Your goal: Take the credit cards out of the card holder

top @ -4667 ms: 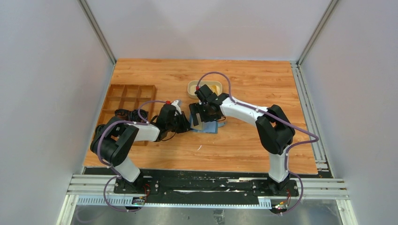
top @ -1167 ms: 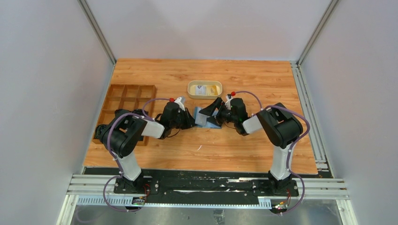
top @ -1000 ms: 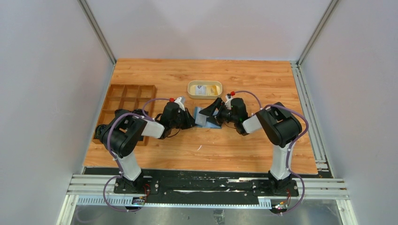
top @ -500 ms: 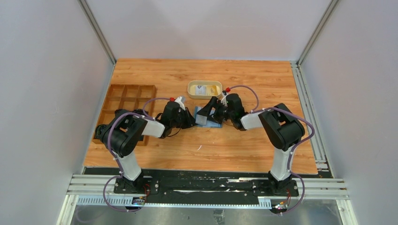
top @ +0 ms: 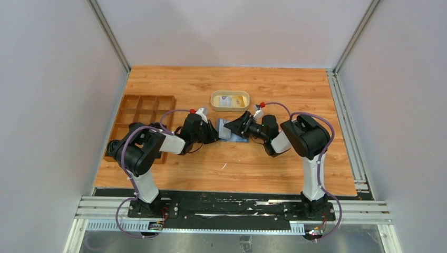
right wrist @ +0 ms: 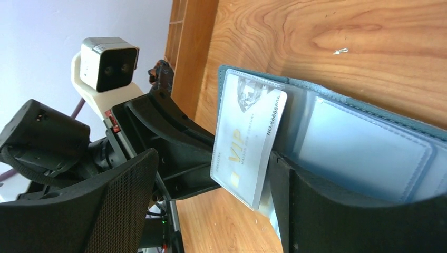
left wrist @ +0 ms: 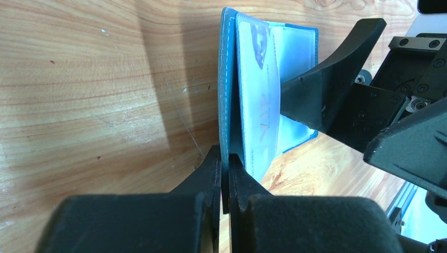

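Note:
The teal-blue card holder (top: 226,133) lies open at mid-table, one cover standing on edge. My left gripper (left wrist: 225,156) is shut on that teal cover (left wrist: 226,79), low beside the table. A whitish credit card (right wrist: 248,139) printed "VIP" sticks out of a clear pocket (right wrist: 363,145). My right gripper (right wrist: 211,176) is open and straddles this card: the meshed finger (right wrist: 113,208) stands well clear on its printed side, and the other finger (right wrist: 321,211) sits behind it against the pockets. In the left wrist view the card (left wrist: 266,113) leans beside that black right finger (left wrist: 329,87).
An oval beige tray (top: 215,100) just behind the holder has a pale card (top: 226,100) and a yellowish one in it. A brown wooden compartment box (top: 142,112) stands at the left, partly under my left arm. Bare wood lies in front and to the right.
My right wrist has swung nearer and lower, bringing its fingers around the card sticking out of the holder, and the jaws have narrowed a little. The left gripper keeps its hold.

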{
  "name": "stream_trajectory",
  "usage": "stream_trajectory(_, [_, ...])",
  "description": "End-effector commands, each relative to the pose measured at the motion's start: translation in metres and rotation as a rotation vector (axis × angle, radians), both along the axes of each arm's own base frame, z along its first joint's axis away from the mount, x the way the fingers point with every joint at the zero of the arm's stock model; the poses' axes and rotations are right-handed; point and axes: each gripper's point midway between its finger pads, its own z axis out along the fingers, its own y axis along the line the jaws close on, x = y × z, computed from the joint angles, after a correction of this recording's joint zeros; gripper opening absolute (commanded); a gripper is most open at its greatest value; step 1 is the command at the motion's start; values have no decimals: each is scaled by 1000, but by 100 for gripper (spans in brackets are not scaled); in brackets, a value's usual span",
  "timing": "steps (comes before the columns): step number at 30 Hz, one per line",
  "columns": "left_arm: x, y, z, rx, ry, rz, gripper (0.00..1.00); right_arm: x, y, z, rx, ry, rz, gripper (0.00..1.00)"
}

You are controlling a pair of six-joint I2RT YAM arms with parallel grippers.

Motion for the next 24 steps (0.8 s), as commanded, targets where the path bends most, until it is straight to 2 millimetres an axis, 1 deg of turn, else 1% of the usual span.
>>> stream_trajectory(1, [-91,85,-113,421,383,33,0,-25,-3,-27,11,87,53,79])
stream_trajectory(4, [-92,85,-113,422,382,32,0,-26,-6,-22,46,76,51,74])
stream_trajectory(12, [-92,87,-113,428,379,34,0,-34,-17,-25,59,89,45,62])
stream_trajectory(15, [-93,87,-113,429,379,34,0,-37,-21,-26,60,94,42,52])
stream_trajectory(18, [-93,87,-114,430,381,34,0,-37,-25,-27,62,95,29,46])
stream_trajectory(22, [-93,87,-114,430,380,33,0,-34,-28,-26,70,90,18,34])
stream_trajectory(24, [-93,87,-114,430,382,32,0,-32,-28,-25,74,87,14,31])
